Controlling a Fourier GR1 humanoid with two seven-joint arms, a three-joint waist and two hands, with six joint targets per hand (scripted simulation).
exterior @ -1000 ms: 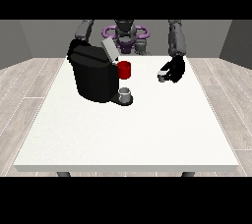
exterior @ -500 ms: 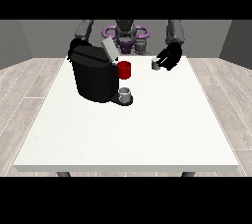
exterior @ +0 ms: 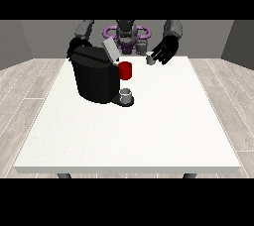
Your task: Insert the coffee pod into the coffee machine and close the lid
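A small grey coffee pod (exterior: 151,60) is pinched in the hand at the view's right (exterior: 163,51), raised above the table's (exterior: 149,136) far edge, right of the coffee machine (exterior: 95,74), whose lid (exterior: 109,50) is tilted open. The hand at the view's left (exterior: 74,46) is half hidden behind the machine; its fingers cannot be made out.

A large white table (exterior: 149,136) carried a black coffee machine (exterior: 94,79) at its far side, with a small grey cup (exterior: 126,94) just beside it

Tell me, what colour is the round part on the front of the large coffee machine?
Red. The round part stands out against the black coffee machine in the front view, the only view.
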